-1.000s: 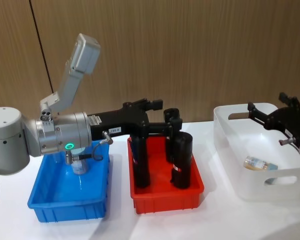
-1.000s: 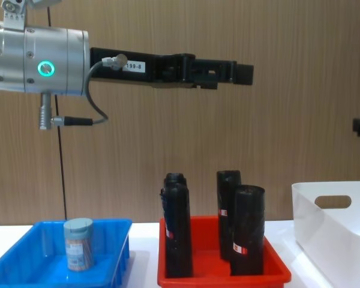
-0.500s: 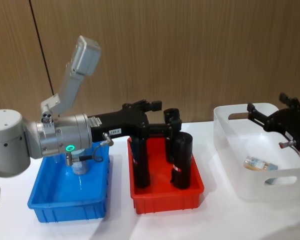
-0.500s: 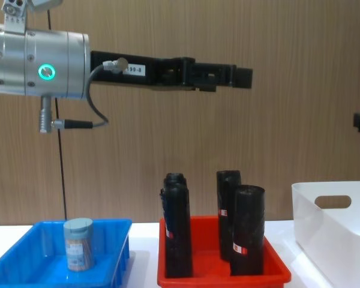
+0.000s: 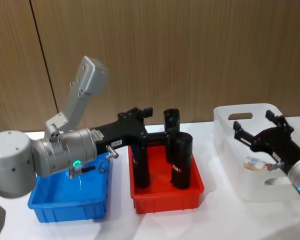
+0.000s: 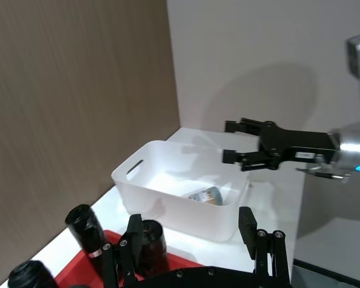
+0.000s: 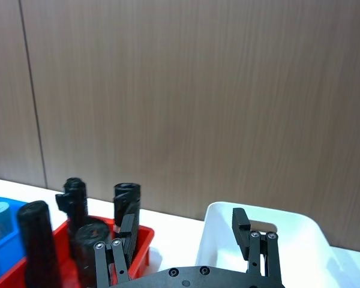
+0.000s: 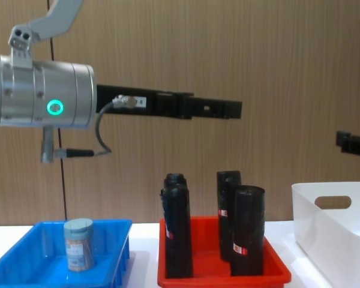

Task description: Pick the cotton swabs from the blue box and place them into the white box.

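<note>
**Transfer of cotton swabs, partly complete.** One jar of swabs, the delivered jar [image 5: 256,163], lies on its side on the floor of the white box [image 5: 250,186], which stands to the right of the red tray [image 5: 166,196]. The remaining jar [image 8: 78,245] stands upright in the blue box [image 5: 65,206], just left of the red tray. It is judged the only item not yet moved, since no other jar can be seen there.

**Tools.** The left tool [image 6: 189,237] has its fingers spread wide with nothing between them. It is held high above the red tray, well clear of the black cylinders [image 5: 181,160] standing in it. The right tool [image 5: 256,129] is likewise spread and empty, and hovers over the white box, right of the red tray.

**Materials and shapes.**
- **Jars:** small clear plastic cylinders with pale blue-grey lids and a small label. Tan-and-white sticks show through the wall. They look hard and smooth, and are probably light.
- **Blue box and red tray:** shallow, glossy moulded plastic with low flared walls.
- **White box:** deeper, with matt rounded walls and an oval handle cutout.
- **Cylinders:** tall and matt black, some showing a small red-and-white label.
- **Support:** all containers rest on a plain white worktop [image 5: 220,217].
</note>
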`<move>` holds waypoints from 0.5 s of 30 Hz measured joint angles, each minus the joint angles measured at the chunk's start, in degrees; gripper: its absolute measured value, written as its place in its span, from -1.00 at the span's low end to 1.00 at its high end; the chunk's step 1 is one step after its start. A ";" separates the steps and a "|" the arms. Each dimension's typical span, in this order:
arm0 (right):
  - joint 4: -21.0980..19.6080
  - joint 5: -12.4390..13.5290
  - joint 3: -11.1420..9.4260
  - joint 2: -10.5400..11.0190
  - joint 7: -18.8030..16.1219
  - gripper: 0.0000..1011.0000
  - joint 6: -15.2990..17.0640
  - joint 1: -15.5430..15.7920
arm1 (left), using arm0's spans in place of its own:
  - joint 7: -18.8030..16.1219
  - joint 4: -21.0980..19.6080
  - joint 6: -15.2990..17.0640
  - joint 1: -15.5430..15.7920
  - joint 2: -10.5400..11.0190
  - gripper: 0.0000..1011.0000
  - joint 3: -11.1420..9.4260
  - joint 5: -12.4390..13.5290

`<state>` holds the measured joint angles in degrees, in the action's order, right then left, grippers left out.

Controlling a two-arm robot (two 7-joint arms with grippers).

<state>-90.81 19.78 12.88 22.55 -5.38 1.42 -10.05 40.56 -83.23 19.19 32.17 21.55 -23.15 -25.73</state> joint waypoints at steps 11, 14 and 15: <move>-5.62 -1.80 0.03 -1.73 0.88 0.98 0.27 5.87 | -7.89 -1.99 -3.62 -3.71 0.08 0.99 -0.57 2.87; -7.13 -2.26 0.04 -2.21 1.11 0.98 0.36 7.41 | -10.86 -2.71 -4.99 -5.04 0.11 0.99 -0.78 3.88; -7.51 -2.42 0.04 -2.32 1.16 0.98 0.39 7.80 | -11.42 -2.86 -5.27 -5.31 0.11 0.99 -0.82 4.08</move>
<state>-98.32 17.36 12.92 20.23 -4.22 1.80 -2.25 29.13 -86.09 13.93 26.85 21.66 -23.97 -21.65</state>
